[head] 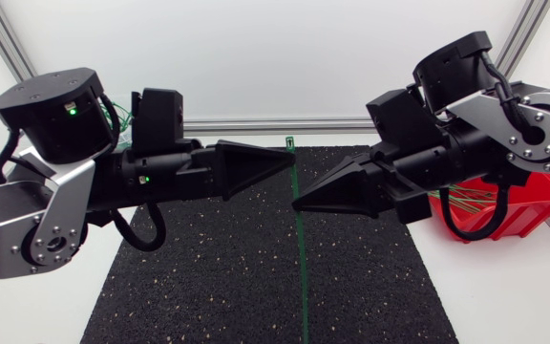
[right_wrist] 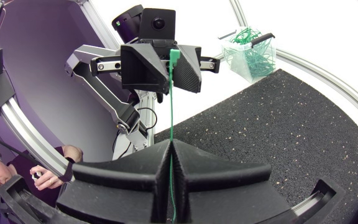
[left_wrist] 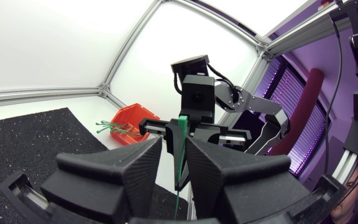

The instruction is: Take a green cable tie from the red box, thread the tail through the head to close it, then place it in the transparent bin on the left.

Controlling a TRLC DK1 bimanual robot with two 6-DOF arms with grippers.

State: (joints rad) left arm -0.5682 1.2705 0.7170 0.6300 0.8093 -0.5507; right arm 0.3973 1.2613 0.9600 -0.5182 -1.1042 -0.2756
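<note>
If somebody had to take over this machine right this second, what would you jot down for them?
Left gripper: fingers shut on the thin green plastic cable tie, near its head.
Right gripper: fingers shut on the same tie further along; the tail runs on past it.
Red plastic box: at the right, partly hidden by the right arm, more ties inside.
Transparent bin: holds green ties.
Done: one tie is out, held straight over the black speckled mat.
Left: thread tail through head, then place it in the bin.
</note>
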